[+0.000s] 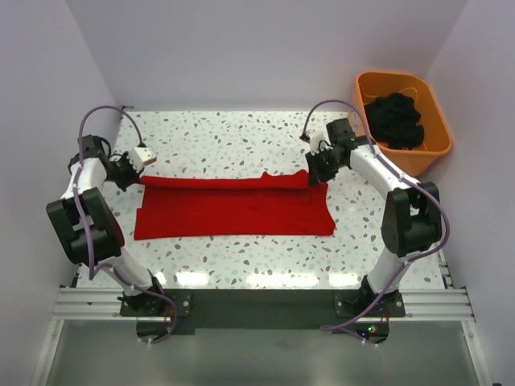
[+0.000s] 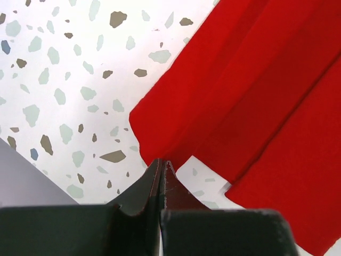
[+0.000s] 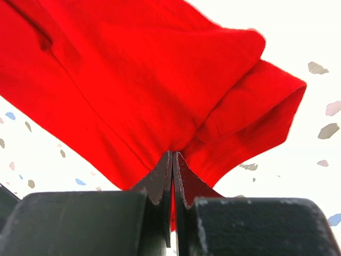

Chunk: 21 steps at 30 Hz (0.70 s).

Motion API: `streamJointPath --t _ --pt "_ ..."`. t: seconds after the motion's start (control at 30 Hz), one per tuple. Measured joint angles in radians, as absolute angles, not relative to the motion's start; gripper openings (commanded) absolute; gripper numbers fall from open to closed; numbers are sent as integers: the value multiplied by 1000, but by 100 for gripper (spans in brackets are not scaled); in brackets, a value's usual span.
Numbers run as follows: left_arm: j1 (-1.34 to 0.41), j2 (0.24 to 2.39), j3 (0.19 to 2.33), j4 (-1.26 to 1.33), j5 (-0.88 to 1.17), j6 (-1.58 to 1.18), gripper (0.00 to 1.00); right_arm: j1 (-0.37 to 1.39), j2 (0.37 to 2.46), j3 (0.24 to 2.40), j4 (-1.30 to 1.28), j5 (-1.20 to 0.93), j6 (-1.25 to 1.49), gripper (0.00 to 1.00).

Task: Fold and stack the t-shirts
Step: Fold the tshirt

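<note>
The red t-shirt (image 1: 233, 211) lies spread across the speckled bench (image 1: 241, 137) as a long band, its far edge doubled over into a narrower strip. It stretches between the two pincers, one at each far corner.

The right pincer (image 3: 173, 157) is clamped tight on the shirt. Red cloth runs down between its closed tips, and a rolled fold of fabric bulges just ahead of them and off to their right. From above, this corner sits a little raised under the pincer.

The left pincer (image 2: 162, 165) is pressed fully closed, its tips meeting at the very edge of the shirt's corner. The cloth fans out ahead and to the right of the tips, and bare bench lies to their left. Whether a sliver of cloth is actually caught there is hard to make out from this angle.

Beyond the right pincer, off the bench's far corner, stands an orange tub (image 1: 438, 143) holding a heap of dark cloth (image 1: 394, 121).
</note>
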<state>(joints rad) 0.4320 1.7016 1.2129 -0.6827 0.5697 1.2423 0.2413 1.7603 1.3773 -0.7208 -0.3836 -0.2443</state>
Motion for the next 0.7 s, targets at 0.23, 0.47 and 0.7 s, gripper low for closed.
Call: streamJointPath --t 0.23,0.47,0.7 --pt "437 1697 1174 -678 560 1244 0 242 1760 1312 -720 -383 -245 0" --pt "438 1717 1166 -671 546 1236 0 244 1767 1314 -720 -383 -247 0" --pt "438 1737 1258 -683 559 1192 0 242 1789 1406 -751 -385 -252 0"
